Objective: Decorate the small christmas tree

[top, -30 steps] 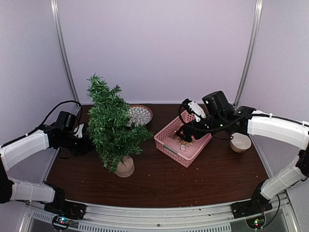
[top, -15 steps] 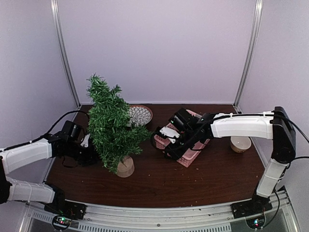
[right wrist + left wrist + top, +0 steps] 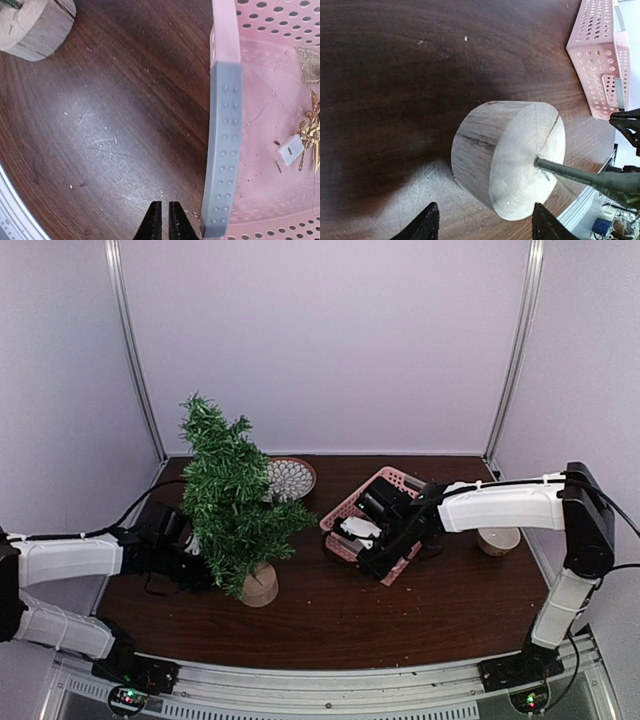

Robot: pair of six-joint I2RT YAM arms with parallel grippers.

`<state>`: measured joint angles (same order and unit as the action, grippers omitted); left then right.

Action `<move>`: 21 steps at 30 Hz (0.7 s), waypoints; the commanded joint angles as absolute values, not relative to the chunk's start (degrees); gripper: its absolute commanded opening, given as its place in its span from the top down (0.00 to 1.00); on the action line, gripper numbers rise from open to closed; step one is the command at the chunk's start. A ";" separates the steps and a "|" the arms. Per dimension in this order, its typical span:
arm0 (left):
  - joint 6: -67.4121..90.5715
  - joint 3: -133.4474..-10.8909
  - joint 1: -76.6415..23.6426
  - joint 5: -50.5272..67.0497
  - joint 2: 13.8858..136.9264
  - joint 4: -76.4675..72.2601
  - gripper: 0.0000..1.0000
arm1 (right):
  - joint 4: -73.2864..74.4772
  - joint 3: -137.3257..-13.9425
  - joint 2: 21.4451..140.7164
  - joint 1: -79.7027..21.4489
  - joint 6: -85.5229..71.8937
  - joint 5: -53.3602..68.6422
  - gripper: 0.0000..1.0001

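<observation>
The only label is a small white tag (image 3: pixel 290 149) lying in the pink basket (image 3: pixel 226 30) beside some gold ornaments (image 3: pixel 311 134). Its dark mark is too small to read.

Along the near edge, the brown table (image 3: pixel 400 625) is a wide bare band across its whole width. Behind that, left of centre, the small christmas tree (image 3: pixel 232 502) stands upright on its round wooden stump (image 3: pixel 507 157), with the thin trunk (image 3: pixel 570 172) set in the stump's middle. The left gripper (image 3: pixel 485 226) sits low at the tree's left side with its jaws spread wide and nothing held. The stump is just ahead, between the fingers, and I cannot tell whether either one touches it.

The right gripper (image 3: pixel 161 222) hangs over bare wood just beside the basket's wall, next to the grey strip (image 3: pixel 223 150) on its rim. Its fingers are closed to a hairline gap and hold nothing. Bare table lies between stump and basket.

A patterned dish (image 3: pixel 292 478) sits near the far edge behind the tree. A pale bowl (image 3: pixel 497 538) stands toward the right edge.
</observation>
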<state>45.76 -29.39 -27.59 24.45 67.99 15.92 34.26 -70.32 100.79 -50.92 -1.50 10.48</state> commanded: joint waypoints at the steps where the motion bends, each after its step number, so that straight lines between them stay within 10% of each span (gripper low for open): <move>1: 48.80 -28.40 -28.91 23.56 69.61 8.39 0.42 | 35.87 -67.69 96.82 -50.43 -1.71 8.51 0.93; 13: 54.60 -28.39 -34.28 21.38 78.84 -3.69 0.58 | 39.41 -61.36 89.93 -48.75 -2.20 6.60 0.97; 21: 58.18 -29.60 -35.99 20.66 85.83 -10.97 0.63 | 40.76 -62.55 83.76 -48.43 -2.64 4.07 0.75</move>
<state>55.94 -28.93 -34.76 22.70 81.82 -7.22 40.53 -60.80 87.22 -48.77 -2.13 6.83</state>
